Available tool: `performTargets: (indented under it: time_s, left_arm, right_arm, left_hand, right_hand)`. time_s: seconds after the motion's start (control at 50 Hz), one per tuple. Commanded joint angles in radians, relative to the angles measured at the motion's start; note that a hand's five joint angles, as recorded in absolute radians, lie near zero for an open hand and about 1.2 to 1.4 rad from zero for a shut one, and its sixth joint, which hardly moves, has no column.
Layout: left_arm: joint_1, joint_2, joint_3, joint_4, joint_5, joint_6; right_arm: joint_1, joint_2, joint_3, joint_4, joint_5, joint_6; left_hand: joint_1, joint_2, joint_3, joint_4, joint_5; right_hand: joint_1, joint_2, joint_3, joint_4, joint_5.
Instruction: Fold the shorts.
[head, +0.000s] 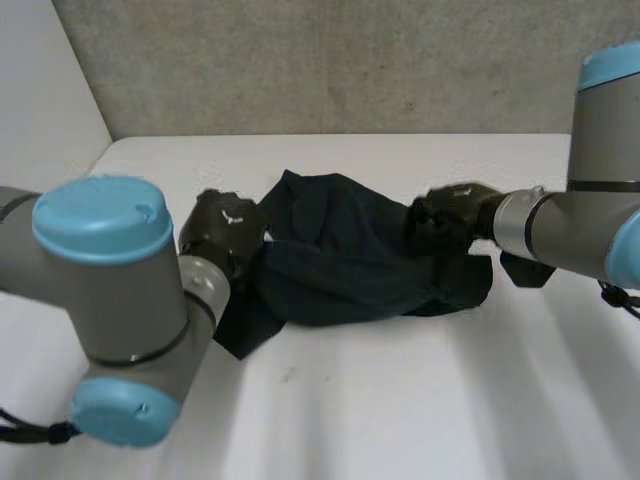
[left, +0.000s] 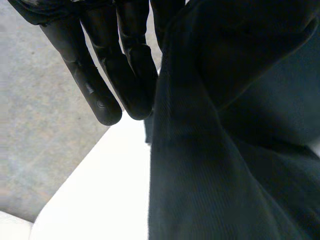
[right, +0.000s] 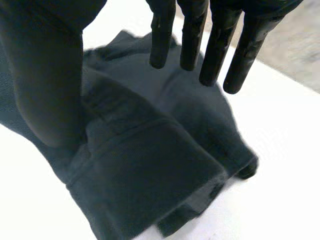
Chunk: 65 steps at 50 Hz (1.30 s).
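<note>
Dark navy shorts (head: 350, 260) lie bunched in the middle of the white table (head: 400, 410). My left hand (head: 222, 235) is at their left edge. In the left wrist view its straight fingers (left: 100, 75) press a raised fold of the shorts (left: 225, 150), which hangs up against the hand. My right hand (head: 450, 215) is at the right edge of the shorts. In the right wrist view its fingers (right: 215, 45) are straight and spread above the folded cloth (right: 150, 170), free of it, with the thumb (right: 45, 75) beside the fold.
A grey wall (head: 300, 60) runs behind the table's far edge. A table corner (left: 100, 190) and the grey wall (left: 40, 140) lie beyond my left fingertips. Bare table lies in front of the shorts.
</note>
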Motion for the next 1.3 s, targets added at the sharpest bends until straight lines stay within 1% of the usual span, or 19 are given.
performTargets:
  time_s: [0.02,0.08,0.1,0.16,0.18,0.2,0.24,0.26,0.32,0.34,0.46,0.48,0.62,0.8,0.88,1.02,1.3]
  left_arm:
    - [0.017,-0.059,0.131,-0.008,0.001,0.003]
    - [0.015,-0.079,0.172,-0.025,0.001,0.003]
    - [0.015,-0.094,0.195,-0.034,0.001,0.002]
    - [0.012,-0.117,0.229,-0.046,0.0,0.002]
    - [0.009,-0.132,0.25,-0.054,0.0,0.0]
    - [0.006,-0.139,0.261,-0.057,0.0,0.0]
    - [0.0,-0.151,0.28,-0.065,0.0,0.0]
    - [-0.003,-0.163,0.296,-0.071,0.0,0.0]
    - [-0.003,-0.175,0.316,-0.077,0.0,0.0]
    - [-0.003,-0.183,0.329,-0.078,0.0,0.0]
    - [-0.003,-0.203,0.362,-0.081,0.0,0.0]
    - [-0.003,-0.205,0.367,-0.081,0.0,0.0]
    - [-0.005,-0.215,0.402,-0.1,-0.002,-0.003]
    - [-0.003,-0.215,0.404,-0.144,-0.002,-0.05]
    - [-0.003,-0.214,0.395,-0.169,-0.002,-0.057]
    - [-0.002,-0.214,0.373,-0.193,-0.002,-0.058]
    - [0.003,-0.202,0.349,-0.197,-0.002,-0.06]
  right_arm:
    - [-0.006,-0.255,0.207,-0.161,0.025,0.13]
    - [-0.002,-0.344,0.307,-0.212,0.025,0.145]
    - [0.005,-0.414,0.385,-0.253,0.031,0.147]
    - [0.009,-0.522,0.51,-0.321,0.031,0.147]
    - [0.011,-0.576,0.589,-0.374,0.032,0.145]
    - [0.012,-0.596,0.629,-0.407,0.034,0.142]
    - [0.014,-0.625,0.704,-0.471,0.038,0.139]
    - [0.015,-0.645,0.782,-0.537,0.054,0.137]
    - [0.028,-0.674,0.886,-0.625,0.084,0.137]
    - [0.043,-0.682,0.948,-0.675,0.104,0.136]
    - [0.11,-0.662,1.076,-0.814,0.17,0.13]
    - [0.126,-0.638,1.096,-0.844,0.186,0.128]
    - [0.15,-0.533,1.13,-0.924,0.232,0.09]
    - [0.132,-0.415,1.122,-1.123,0.331,0.033]
    - [0.132,-0.389,1.113,-1.168,0.35,0.021]
    - [0.132,-0.389,1.09,-1.174,0.35,0.032]
    - [0.132,-0.4,1.038,-1.159,0.345,0.036]
  left_hand:
    - [0.251,0.2,0.204,0.197,0.257]
    - [0.251,0.2,0.204,0.197,0.257]
    - [0.251,0.2,0.204,0.197,0.257]
    - [0.251,0.2,0.204,0.197,0.257]
    - [0.251,0.2,0.204,0.197,0.257]
    - [0.251,0.2,0.204,0.197,0.257]
    - [0.251,0.2,0.204,0.197,0.257]
    - [0.251,0.2,0.204,0.197,0.257]
    - [0.251,0.2,0.204,0.197,0.257]
    - [0.251,0.2,0.204,0.197,0.257]
    - [0.251,0.2,0.204,0.197,0.257]
    - [0.251,0.2,0.204,0.197,0.257]
    - [0.251,0.2,0.204,0.197,0.257]
    - [0.251,0.2,0.204,0.197,0.257]
    - [0.251,0.2,0.204,0.197,0.257]
    - [0.251,0.2,0.204,0.197,0.257]
    - [0.251,0.2,0.204,0.197,0.257]
  right_hand:
    - [0.066,0.013,0.022,0.024,0.024]
    - [0.068,0.016,0.025,0.027,0.027]
    - [0.068,0.016,0.025,0.027,0.027]
    - [0.08,0.028,0.036,0.038,0.038]
    - [0.095,0.042,0.051,0.053,0.053]
    - [0.101,0.048,0.057,0.059,0.059]
    - [0.11,0.057,0.066,0.068,0.068]
    - [0.115,0.063,0.072,0.074,0.073]
    - [0.121,0.069,0.077,0.08,0.079]
    - [0.121,0.069,0.077,0.08,0.079]
    - [0.16,0.107,0.116,0.118,0.118]
    - [0.174,0.121,0.13,0.132,0.132]
    - [0.183,0.13,0.139,0.141,0.141]
    - [0.171,0.119,0.127,0.129,0.129]
    - [0.168,0.116,0.124,0.127,0.126]
    - [0.174,0.122,0.13,0.132,0.132]
    - [0.198,0.145,0.154,0.156,0.156]
